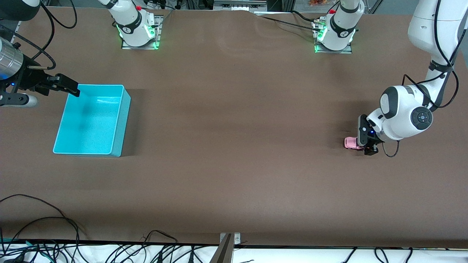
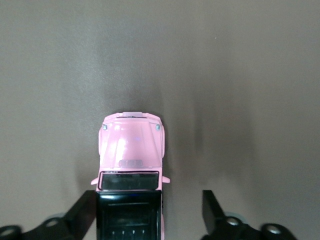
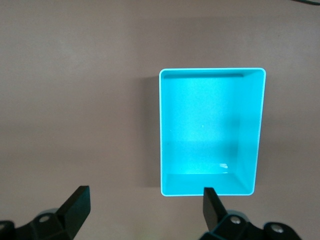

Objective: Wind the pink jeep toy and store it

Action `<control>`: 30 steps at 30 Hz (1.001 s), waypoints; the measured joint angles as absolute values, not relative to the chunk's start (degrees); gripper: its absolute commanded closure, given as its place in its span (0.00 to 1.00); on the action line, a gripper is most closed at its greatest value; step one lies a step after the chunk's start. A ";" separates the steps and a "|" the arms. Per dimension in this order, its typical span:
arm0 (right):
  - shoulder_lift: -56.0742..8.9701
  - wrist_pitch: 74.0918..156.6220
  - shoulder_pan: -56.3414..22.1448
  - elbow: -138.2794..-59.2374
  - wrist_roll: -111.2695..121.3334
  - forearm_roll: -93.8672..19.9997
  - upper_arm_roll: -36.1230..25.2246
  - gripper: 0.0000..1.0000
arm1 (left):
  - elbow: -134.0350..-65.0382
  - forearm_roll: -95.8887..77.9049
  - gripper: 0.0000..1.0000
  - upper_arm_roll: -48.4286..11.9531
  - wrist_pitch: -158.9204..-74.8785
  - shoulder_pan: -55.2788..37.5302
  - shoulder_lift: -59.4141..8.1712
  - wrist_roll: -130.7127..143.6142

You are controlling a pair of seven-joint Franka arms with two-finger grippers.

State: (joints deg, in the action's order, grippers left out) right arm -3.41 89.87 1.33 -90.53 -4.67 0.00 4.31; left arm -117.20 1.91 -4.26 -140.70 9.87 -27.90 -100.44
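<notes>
The jeep [image 1: 350, 143] sits on the counter [image 1: 234, 146] at lower right of the front view. The left end effector [image 2: 147, 212] straddles it, spread, off-centre: closing may skew the jeep. The right end effector [image 1: 65, 86], spread, waits over the bin [image 1: 120, 120] at upper left.

The worktop [image 1: 234, 146] is evenly and rather softly lit from overhead, with broad dim bands across it. Soft shadows are cast beside the turquoise bin [image 1: 91, 120] and around the pink jeep toy [image 2: 131, 150], whose hood carries mild glare. Green glow is seen at both arm bases.
</notes>
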 measured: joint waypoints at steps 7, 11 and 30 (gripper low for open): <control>-3.41 89.84 1.33 -90.53 -4.67 0.00 4.31 0.00 | -117.20 1.91 0.80 -4.34 -141.32 9.88 -27.67 -100.45; -3.41 89.82 1.33 -90.53 -4.67 0.00 4.31 0.00 | -117.25 1.91 0.91 -4.34 -141.33 9.94 -27.60 -100.39; -3.42 89.80 1.33 -90.53 -4.67 -0.01 4.31 0.00 | -117.29 1.80 0.99 -4.33 -141.38 11.88 -27.60 -97.57</control>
